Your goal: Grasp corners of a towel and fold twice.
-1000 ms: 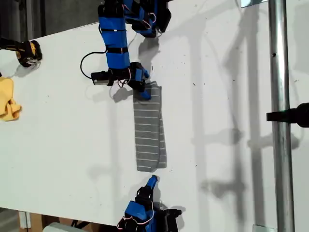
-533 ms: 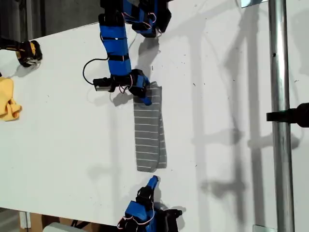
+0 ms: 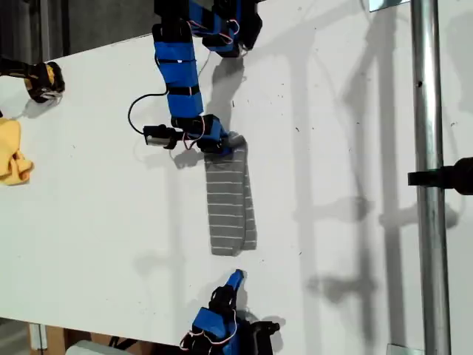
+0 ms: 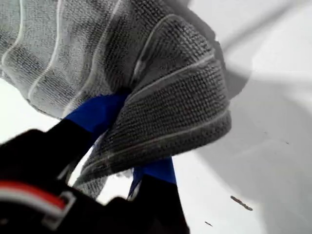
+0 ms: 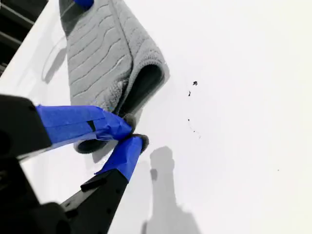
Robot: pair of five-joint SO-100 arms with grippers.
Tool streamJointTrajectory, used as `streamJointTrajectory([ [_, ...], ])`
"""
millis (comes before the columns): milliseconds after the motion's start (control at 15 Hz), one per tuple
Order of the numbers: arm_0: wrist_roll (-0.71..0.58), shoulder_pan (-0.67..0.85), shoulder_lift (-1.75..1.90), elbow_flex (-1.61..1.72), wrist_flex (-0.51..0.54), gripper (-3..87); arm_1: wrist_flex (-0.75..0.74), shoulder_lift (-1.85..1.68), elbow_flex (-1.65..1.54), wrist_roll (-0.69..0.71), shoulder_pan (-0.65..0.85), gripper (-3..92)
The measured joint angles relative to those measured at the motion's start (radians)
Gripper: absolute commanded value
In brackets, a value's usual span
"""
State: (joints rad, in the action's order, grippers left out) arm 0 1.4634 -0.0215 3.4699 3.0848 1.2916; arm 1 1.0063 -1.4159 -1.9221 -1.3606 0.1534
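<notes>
The dark grey, white-striped terry towel (image 3: pixel 230 205) lies on the white desk (image 3: pixel 355 185) as a long narrow strip, already folded once lengthwise by the look of its doubled edge. It runs from the upper arm towards the lower arm in the exterior view. It is soft, light and limp (the pile looks grippy rather than slick), so it should drape and sag from any pinch. The layers may slide apart unless both are caught together. The squared end corners are the sensible places to take hold.

My first end effector (image 4: pixel 129 146) is clenched on the towel's far end (image 3: pixel 235 142). Grey cloth bunches over one blue-taped finger, and the other shows beneath it. In the exterior view this arm reaches down from the top edge, bent at the elbow, wrist turned so the end effector meets the strip's upper end, which is slightly lifted and rumpled.

My second end effector (image 5: pixel 130 136) hovers just off the towel's near end (image 5: pixel 90 144), its blue tips pressed together and grasping nothing. Its arm sits low at the exterior view's bottom edge, pointing up towards the strip.
</notes>
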Motion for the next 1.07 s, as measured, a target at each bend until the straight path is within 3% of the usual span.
streamJointTrajectory([
  [267,0.008,-0.014,0.0,0.0,0.006,2.3,0.029,-0.399,-0.354,-0.064,0.005,-0.2],
  [600,0.006,-0.014,0.0,0.0,0.006,2.2,0.405,-1.276,-0.732,-0.316,-0.051,-0.2],
  [667,0.006,-0.014,0.0,0.0,0.006,2.2,0.407,-1.385,-0.744,-0.316,-0.058,-0.2],
  [800,0.006,-0.014,0.0,0.0,0.006,2.1,0.284,-1.278,-0.686,-0.235,-0.049,-0.2],
  [1067,0.005,-0.014,0.0,0.0,0.006,2.1,-0.098,-0.62,-0.275,0.003,-0.026,-0.2],
])
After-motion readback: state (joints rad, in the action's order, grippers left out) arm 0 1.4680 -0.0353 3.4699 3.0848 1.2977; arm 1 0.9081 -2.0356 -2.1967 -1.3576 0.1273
